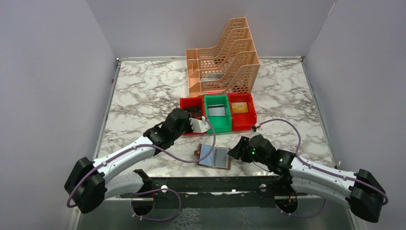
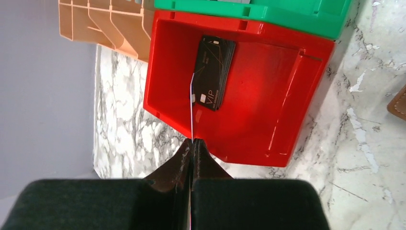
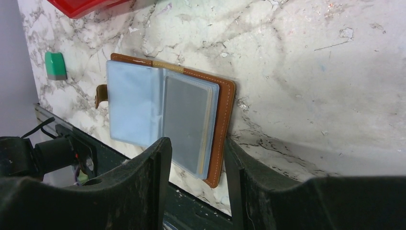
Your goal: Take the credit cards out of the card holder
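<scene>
The brown card holder (image 1: pixel 214 156) lies open and flat on the marble near the front edge, its grey-blue sleeves up. A grey credit card (image 3: pixel 184 122) shows inside its right sleeve. My right gripper (image 3: pixel 196 143) is open, its fingers standing astride the near right corner of the card holder (image 3: pixel 221 120). My left gripper (image 2: pixel 193 143) is shut on a thin credit card (image 2: pixel 192 110) seen edge-on, held over the left red bin (image 2: pixel 268 96). Black VIP cards (image 2: pixel 214 72) lie stacked in that bin. In the top view the left gripper (image 1: pixel 206 125) hangs at the bin's near edge.
A green bin (image 1: pixel 216 125) sits between two red bins (image 1: pixel 242 122), and the right one holds a tan card (image 1: pixel 240 107). An orange file rack (image 1: pixel 222 57) stands behind them. A black metal rail (image 1: pixel 206 184) runs along the table's near edge.
</scene>
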### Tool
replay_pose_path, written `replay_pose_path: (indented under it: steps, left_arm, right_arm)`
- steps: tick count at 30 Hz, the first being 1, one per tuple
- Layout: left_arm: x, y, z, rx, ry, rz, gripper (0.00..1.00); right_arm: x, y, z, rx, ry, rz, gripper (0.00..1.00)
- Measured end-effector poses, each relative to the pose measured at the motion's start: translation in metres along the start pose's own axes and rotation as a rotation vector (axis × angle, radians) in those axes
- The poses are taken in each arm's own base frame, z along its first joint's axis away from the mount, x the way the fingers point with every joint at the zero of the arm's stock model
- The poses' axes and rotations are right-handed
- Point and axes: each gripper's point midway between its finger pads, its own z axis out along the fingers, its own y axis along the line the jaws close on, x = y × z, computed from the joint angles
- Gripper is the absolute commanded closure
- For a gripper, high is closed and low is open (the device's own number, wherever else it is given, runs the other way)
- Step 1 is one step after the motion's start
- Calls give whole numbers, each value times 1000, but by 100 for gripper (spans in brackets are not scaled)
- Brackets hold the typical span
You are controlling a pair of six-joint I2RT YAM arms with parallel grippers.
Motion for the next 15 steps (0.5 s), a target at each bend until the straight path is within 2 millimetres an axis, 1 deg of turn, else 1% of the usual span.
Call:
replay_pose_path:
  steps: [6, 11, 15]
  left_arm:
    - [-6, -1, 14, 62, -30, 68, 100]
    - [-16, -1, 19, 85, -65, 104, 100]
    - [-25, 5, 22, 89, -86, 118, 100]
  right_arm:
    - [1, -3, 0, 11, 2, -1, 49]
    - [1, -5, 0, 20, -1, -1, 48]
    - [1, -6, 0, 28, 0, 4, 48]
